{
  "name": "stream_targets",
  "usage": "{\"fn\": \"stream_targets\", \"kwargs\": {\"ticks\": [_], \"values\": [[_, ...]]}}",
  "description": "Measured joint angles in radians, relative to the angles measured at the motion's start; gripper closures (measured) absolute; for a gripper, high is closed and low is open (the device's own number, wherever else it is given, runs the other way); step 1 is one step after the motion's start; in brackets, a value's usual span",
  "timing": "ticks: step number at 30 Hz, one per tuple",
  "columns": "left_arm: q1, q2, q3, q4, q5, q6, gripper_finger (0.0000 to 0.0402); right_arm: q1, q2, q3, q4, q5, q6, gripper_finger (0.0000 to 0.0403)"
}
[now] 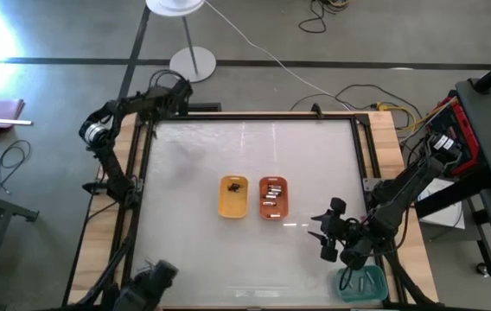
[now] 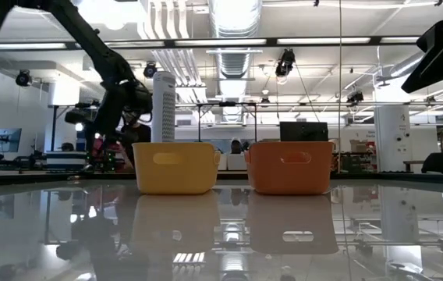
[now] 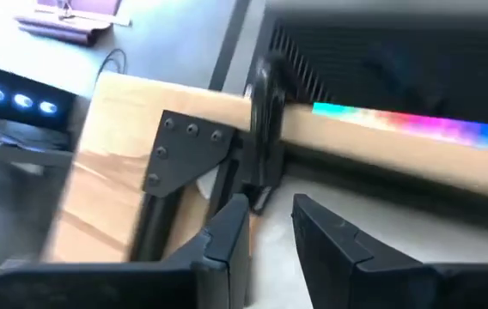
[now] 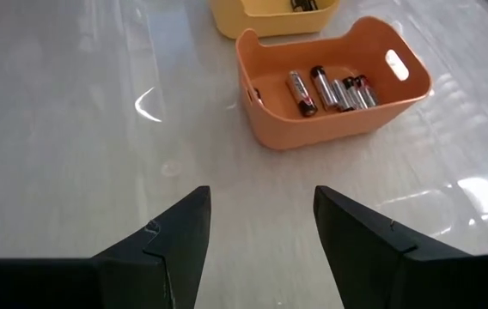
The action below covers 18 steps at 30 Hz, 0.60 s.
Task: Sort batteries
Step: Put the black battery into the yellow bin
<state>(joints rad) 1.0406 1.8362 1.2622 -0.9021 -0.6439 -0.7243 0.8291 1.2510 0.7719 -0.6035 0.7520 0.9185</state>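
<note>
Two small trays stand side by side mid-table. The yellow tray [image 1: 232,197] holds a few dark batteries [image 1: 236,185] at its far end. The orange tray [image 4: 330,77] holds several batteries [image 4: 330,90] lying side by side on its floor. My right gripper [image 4: 261,215] hovers open over bare table near the right edge, nearer than the orange tray, with nothing between its fingers. My left gripper [image 3: 270,232] stands open at the table's far left corner [image 1: 175,95], over the wooden frame, holding nothing.
A teal tray [image 1: 362,281] sits at the table's near right corner, close to my right arm. A wooden frame with black brackets [image 3: 184,150] rims the table. In the low view the yellow tray [image 2: 176,166] and the orange tray [image 2: 290,165] stand close together.
</note>
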Motion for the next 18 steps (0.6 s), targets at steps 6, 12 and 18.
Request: {"fn": "stream_targets", "kwargs": {"ticks": [6, 12, 18], "values": [[0.02, 0.157, 0.171, -0.267, 0.013, 0.178, 0.0351, 0.0, 0.0, 0.0, -0.006, 0.0, 0.039, 0.0202], [0.021, 0.243, 0.195, -0.272, 0.025, 0.219, 0.0394, 0.0, 0.0, 0.0, -0.006, 0.0, 0.069, 0.0202], [0.039, 0.272, 0.202, -0.27, -0.001, 0.203, 0.0401, 0.0, 0.0, 0.0, -0.006, -0.001, 0.093, 0.0202]]}}
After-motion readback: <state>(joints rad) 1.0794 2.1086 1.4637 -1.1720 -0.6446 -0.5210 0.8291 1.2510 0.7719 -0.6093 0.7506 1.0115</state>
